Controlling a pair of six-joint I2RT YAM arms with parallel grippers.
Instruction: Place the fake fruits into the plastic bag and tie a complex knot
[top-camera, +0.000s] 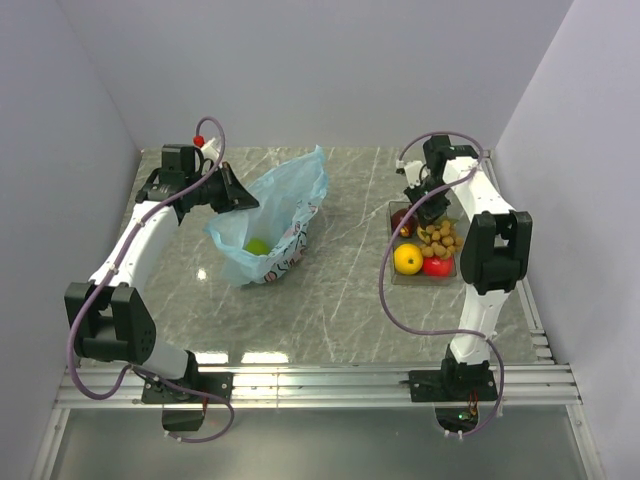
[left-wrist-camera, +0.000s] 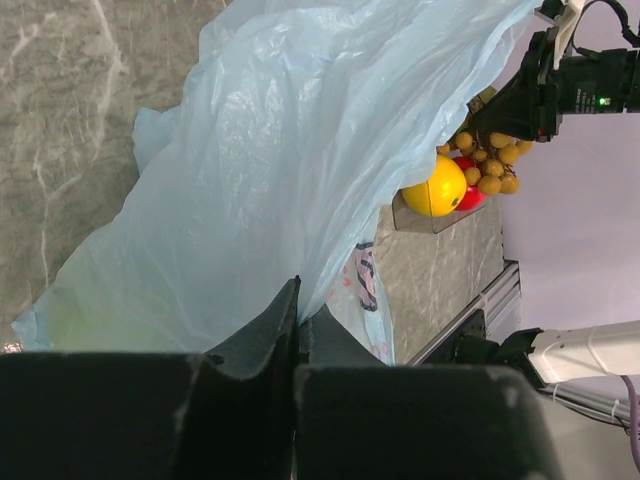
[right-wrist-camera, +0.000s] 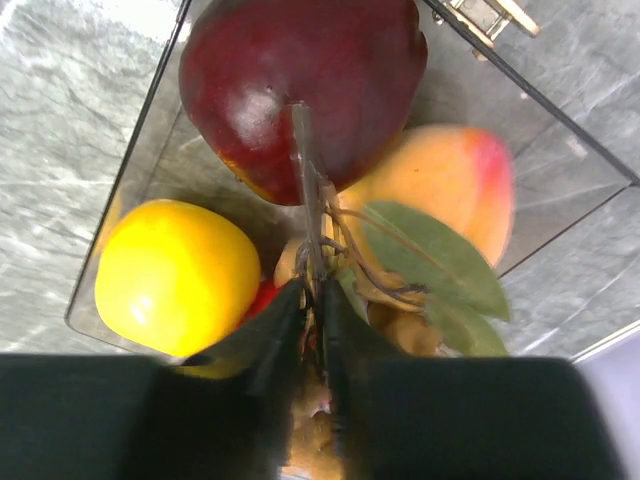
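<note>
Left side, top view: the left gripper (left-wrist-camera: 300, 315) had its jaws pressed together on a fold of the plastic bag (top-camera: 285, 200), holding the mouth up and open. The bag lay left of centre on the surface (top-camera: 340, 290).

One fruit was in: the green apple (top-camera: 257, 245) showed through the film at the bag's lower left.

Right of centre, the clear tray (top-camera: 420, 281) held the rest: the yellow fruit (top-camera: 407, 258), the red fruit (top-camera: 436, 265), the bunch of brown balls (top-camera: 438, 237), a dark red fruit (right-wrist-camera: 300, 90) and a peach-coloured fruit (right-wrist-camera: 455, 185).

The right gripper (right-wrist-camera: 312, 300) hung over the tray, jaws drawn almost together around the bunch's brown twig (right-wrist-camera: 305, 170). We could not tell how firm the pinch was.

We judged the task early: most of the fruit was unloaded and the knot not begun.

Writing: none readable. The bag's pink-and-dark print showed no legible words.
</note>
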